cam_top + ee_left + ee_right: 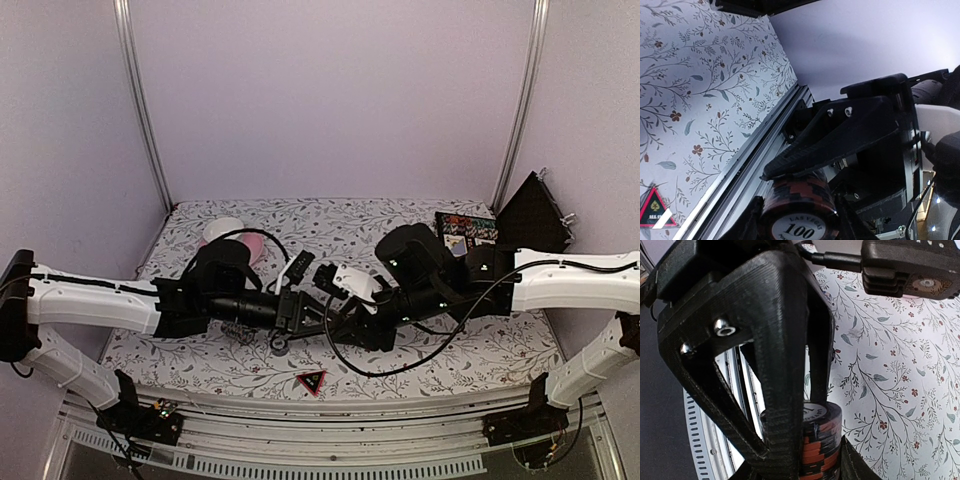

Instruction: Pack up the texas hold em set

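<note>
Both of your arms reach inward from the sides and meet low over the middle of the table (pixel 420 215), forearms nearly level and wrists turned toward each other.

Your right gripper (pixel 805 467) is pinched on the chip roll (pixel 822 435). The stack sits between its two fingers, which press against its sides. Your left gripper (pixel 799 222) has the same roll between its own fingers, and they lie against both flanks with no gap showing. In the left wrist view, one broad finger of the right gripper lies across the top of the roll. The roll is lifted off the cloth, above the near edge of the table.

The roll is a short cylinder of stacked discs. Its rim is banded in orange-red and black, and its white end face is printed with "100". The fingers are matte black ribbed plastic, wedge-shaped, with screw heads set into them. The cloth is pale with a leafy floral print.

The red-black triangle marker (pixel 312 381) lies flat near the front edge. The black case (pixel 535 212) stands at the far right corner.
</note>
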{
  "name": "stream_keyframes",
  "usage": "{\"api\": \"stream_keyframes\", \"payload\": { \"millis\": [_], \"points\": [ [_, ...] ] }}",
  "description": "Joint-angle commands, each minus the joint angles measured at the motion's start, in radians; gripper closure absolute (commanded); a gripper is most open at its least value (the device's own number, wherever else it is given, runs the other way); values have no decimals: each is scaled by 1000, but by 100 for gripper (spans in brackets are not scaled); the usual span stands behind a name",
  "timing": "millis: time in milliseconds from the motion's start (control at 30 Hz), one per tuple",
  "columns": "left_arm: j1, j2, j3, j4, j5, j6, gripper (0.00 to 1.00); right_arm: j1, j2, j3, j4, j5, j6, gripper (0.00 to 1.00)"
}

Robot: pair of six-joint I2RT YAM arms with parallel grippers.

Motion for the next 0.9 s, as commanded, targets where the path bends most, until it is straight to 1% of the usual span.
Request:
{"api": "stream_keyframes", "payload": {
  "millis": [0,67,133,167,200,233,300,367,533,600,733,867],
  "points": [
    [-26,-15,-22,45,-26,5,80,4,-1,47,83,46,26,60],
    [-25,-35,-36,55,-56,7,84,4,-10,39,84,64,44,48],
    [-25,-63,-51,68,-94,20,89,3,-31,27,92,86,70,33],
    [-25,-85,-58,74,-120,38,91,3,-51,17,101,95,76,27],
    [-25,-104,-64,75,-148,59,93,2,-76,6,114,103,121,22],
    [-26,-125,-71,75,-179,84,96,-4,-101,-6,137,105,142,17],
    [-27,-165,-85,79,-242,161,100,-27,-163,-42,177,99,205,12],
    [-28,-200,-101,94,-290,237,100,-57,-205,-56,195,116,327,6],
    [-70,-272,-131,148,-380,480,100,-103,-250,-55,178,103,639,2],
    [-113,-292,-117,119,-468,591,100,-106,-253,-56,169,86,718,1],
    [-210,-297,-71,65,-636,774,100,-106,-241,-60,159,25,811,0],
    [-263,-250,-21,19,-720,848,100,-106,-217,-72,186,-48,809,0]
  ]
}}
